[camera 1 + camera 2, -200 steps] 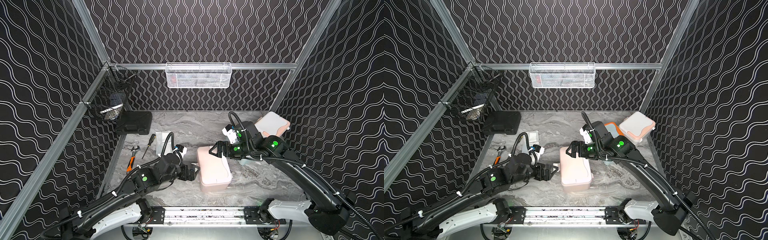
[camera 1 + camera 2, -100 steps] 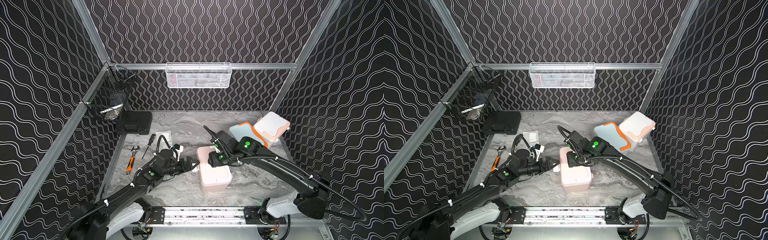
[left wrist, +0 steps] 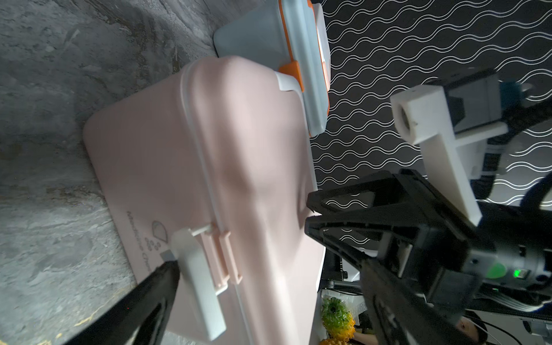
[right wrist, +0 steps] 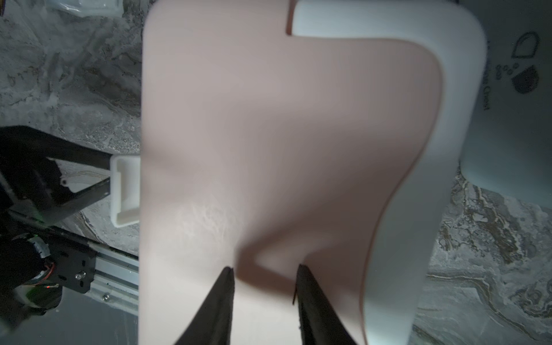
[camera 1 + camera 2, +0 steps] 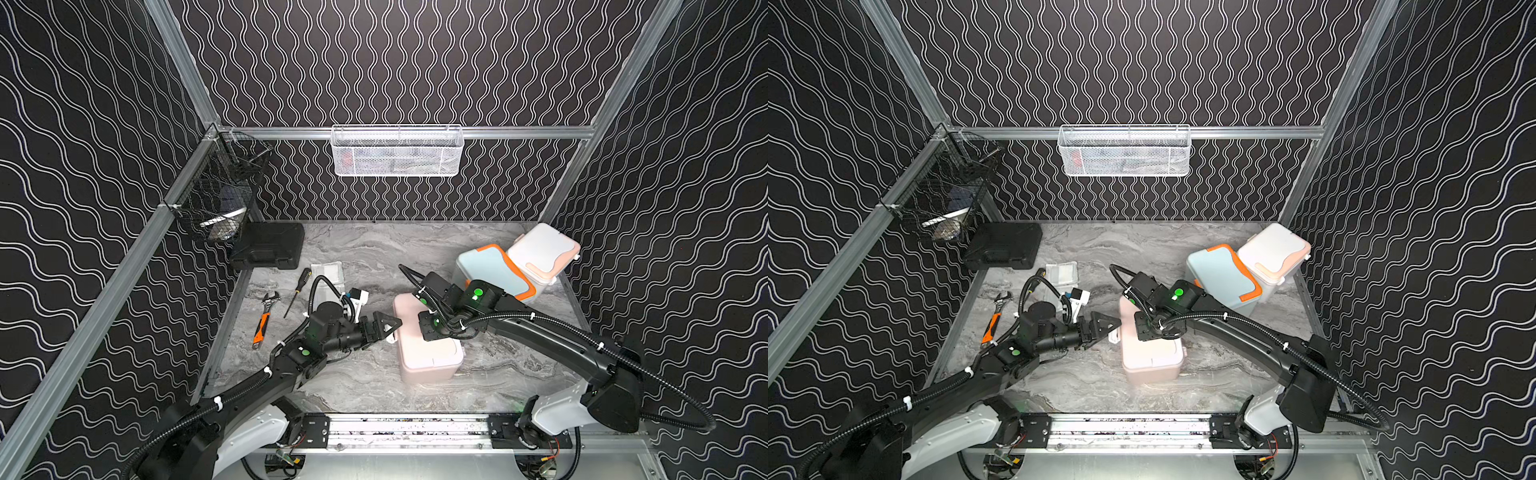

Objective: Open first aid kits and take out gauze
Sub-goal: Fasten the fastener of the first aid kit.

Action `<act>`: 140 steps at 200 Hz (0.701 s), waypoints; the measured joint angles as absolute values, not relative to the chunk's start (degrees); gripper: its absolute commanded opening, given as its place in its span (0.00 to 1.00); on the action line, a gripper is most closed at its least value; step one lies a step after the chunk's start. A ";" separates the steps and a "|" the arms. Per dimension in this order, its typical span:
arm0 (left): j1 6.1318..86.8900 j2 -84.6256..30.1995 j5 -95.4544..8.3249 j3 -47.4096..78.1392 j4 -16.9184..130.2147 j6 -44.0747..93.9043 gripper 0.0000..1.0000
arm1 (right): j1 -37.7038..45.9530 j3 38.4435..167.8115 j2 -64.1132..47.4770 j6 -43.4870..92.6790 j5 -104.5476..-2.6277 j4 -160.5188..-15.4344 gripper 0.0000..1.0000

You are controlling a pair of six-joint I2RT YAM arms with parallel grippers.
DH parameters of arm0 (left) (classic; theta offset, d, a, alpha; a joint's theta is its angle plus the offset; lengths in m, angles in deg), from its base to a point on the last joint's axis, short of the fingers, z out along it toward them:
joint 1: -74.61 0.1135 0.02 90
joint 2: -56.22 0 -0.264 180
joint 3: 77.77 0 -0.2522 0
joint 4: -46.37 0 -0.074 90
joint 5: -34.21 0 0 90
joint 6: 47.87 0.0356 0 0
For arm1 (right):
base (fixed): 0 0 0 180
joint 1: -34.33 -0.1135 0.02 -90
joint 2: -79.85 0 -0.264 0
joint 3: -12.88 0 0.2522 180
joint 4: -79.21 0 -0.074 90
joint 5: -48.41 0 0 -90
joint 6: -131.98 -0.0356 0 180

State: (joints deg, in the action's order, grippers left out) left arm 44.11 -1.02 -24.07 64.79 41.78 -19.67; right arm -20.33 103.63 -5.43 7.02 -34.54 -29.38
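A black wire basket is hung on the left wall above the worktop, and a flat black case is set in the far left corner. Near the left edge a wrench with an orange grip and a screwdriver are laid. Just beyond them the gauze is found: white packets in clear wrapping, flat on the worktop, outside every kit and partly hidden by the left arm's cable.

The left pincer is held wide apart, released, with nothing grasped. It is pointed at the left side of the pink kit. In the left wrist view one of its fingers is seen just beside the white latch on that side; whether contact is made cannot be told.

On the back wall, above the middle, a white mesh basket is hung.

The pink kit is stood in the middle of the worktop, nearer the front edge, with its lid shut. The right pincer is set on that lid. In the right wrist view its two fingers are shown part-way apart with bare lid between them, so nothing is grasped. The white handle is seen folded flat beside them.

In the far right corner the blue-grey kit with orange trim and the white kit with peach trim are placed side by side, both lids shut.
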 measured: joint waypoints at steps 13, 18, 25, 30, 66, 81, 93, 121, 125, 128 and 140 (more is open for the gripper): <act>44.11 -0.78 -23.83 64.90 41.76 -20.15 0.99 | -20.33 103.58 -5.69 7.00 -34.23 -30.19 0.36; 44.11 -0.62 -23.81 64.90 41.78 -20.41 0.99 | -20.33 103.58 -5.78 7.00 -34.12 -30.47 0.36; 44.11 -0.25 -23.68 64.90 41.78 -20.76 0.99 | -20.33 103.56 -5.84 7.00 -33.97 -30.78 0.36; 44.11 0.05 -23.61 64.90 41.78 -20.80 0.99 | -20.33 103.52 -5.84 6.98 -33.95 -31.08 0.36; 42.80 1.78 -23.68 64.42 42.37 -21.04 0.99 | -20.33 101.44 -4.38 6.41 -33.73 -33.36 0.35; 41.81 1.83 -24.18 64.37 42.63 -21.13 0.99 | -20.33 100.70 -3.75 6.15 -33.73 -34.12 0.35; 41.00 1.63 -24.53 64.15 43.20 -21.17 0.99 | -20.33 100.57 -3.51 5.84 -33.73 -34.30 0.35; 39.30 -0.47 -25.23 63.08 43.25 -21.22 0.99 | -20.33 100.52 -2.98 5.29 -33.77 -34.12 0.35; 39.17 -0.67 -25.38 62.93 43.42 -21.22 0.99 | -20.33 100.52 -2.89 5.23 -33.77 -34.03 0.35; 39.06 -0.80 -25.53 62.82 43.46 -21.22 0.99 | -20.33 100.52 -2.83 5.16 -33.77 -34.01 0.35; 38.91 -0.84 -25.64 62.30 44.27 -21.15 0.99 | -20.30 100.44 -2.57 5.12 -33.80 -33.73 0.35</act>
